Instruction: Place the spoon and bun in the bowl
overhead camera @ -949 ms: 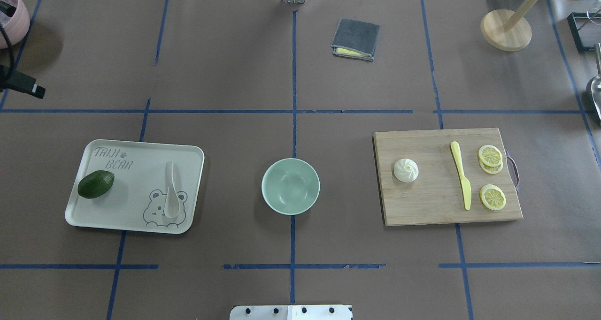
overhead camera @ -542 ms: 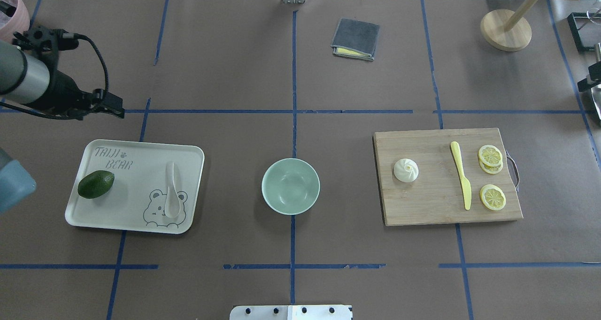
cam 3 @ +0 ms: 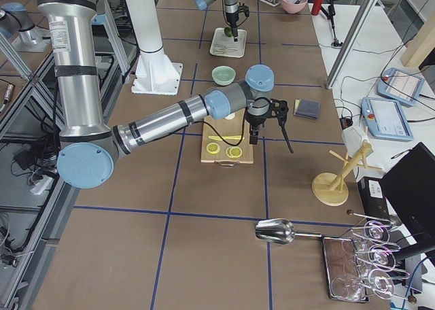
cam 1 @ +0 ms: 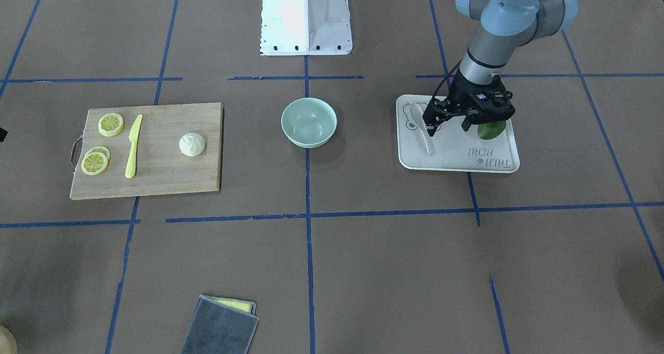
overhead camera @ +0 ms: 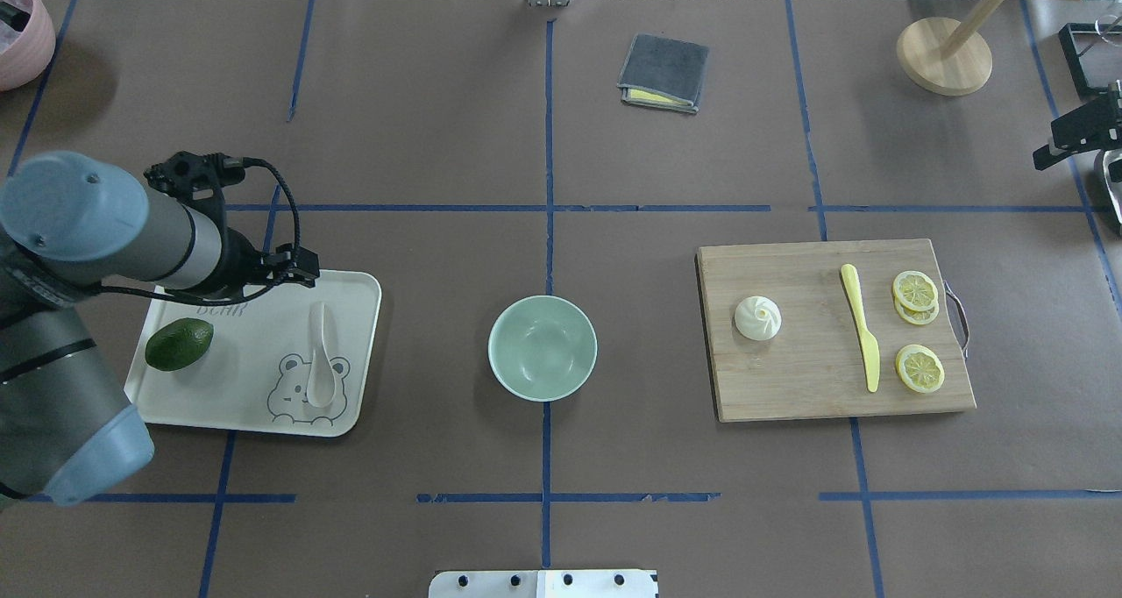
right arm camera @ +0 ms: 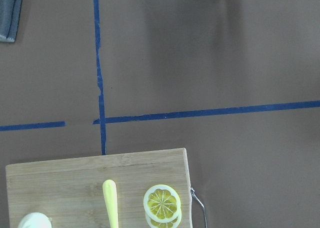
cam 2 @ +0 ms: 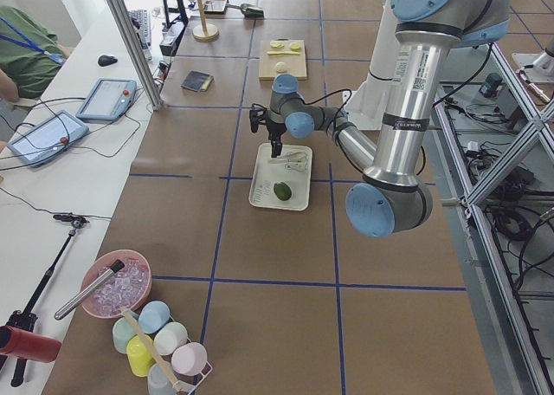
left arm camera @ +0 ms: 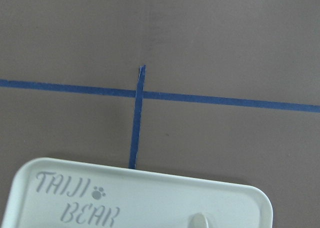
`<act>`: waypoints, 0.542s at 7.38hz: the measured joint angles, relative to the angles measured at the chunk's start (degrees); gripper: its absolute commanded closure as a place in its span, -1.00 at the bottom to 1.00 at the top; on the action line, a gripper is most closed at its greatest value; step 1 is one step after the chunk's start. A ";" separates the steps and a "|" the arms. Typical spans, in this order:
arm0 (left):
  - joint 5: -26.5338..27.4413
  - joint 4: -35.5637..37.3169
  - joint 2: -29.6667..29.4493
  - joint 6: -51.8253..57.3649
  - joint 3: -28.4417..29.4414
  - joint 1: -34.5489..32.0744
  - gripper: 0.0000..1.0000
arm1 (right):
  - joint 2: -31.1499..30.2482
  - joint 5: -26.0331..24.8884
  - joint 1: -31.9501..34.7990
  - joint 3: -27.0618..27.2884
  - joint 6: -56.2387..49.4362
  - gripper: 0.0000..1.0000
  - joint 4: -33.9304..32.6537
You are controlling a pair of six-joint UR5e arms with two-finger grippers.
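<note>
The pale spoon [overhead camera: 317,352] lies on the cream bear tray [overhead camera: 263,405] at the left, scoop toward the robot; it also shows in the front view [cam 1: 428,144]. The white pleated bun [overhead camera: 757,317] sits on the wooden cutting board [overhead camera: 806,387] at the right. The empty mint-green bowl [overhead camera: 543,348] stands at the centre. My left gripper [cam 1: 450,127] hovers over the tray's far part, beside the spoon's handle, open and empty. My right gripper [cam 3: 253,134] hangs over the table beyond the board's far right corner; it is open and empty.
A dark avocado [overhead camera: 179,344] lies on the tray. A yellow knife [overhead camera: 862,326] and lemon slices [overhead camera: 916,291] lie on the board. A grey cloth [overhead camera: 663,72] and a wooden stand [overhead camera: 944,54] are at the far side.
My left arm has swung in from the left edge to above the tray's far edge. My right arm has edged further into view at the right edge. The objects have not moved.
</note>
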 measured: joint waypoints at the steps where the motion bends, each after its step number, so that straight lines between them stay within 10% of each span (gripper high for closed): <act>1: 1.61 -0.20 -0.81 -1.72 1.70 1.62 -0.69 | 0.16 0.04 -0.38 0.56 0.75 -1.00 -0.02; 4: 2.89 -0.38 -1.53 -2.67 4.52 3.32 -0.46 | 0.41 0.00 -2.00 2.61 4.16 -1.00 -0.08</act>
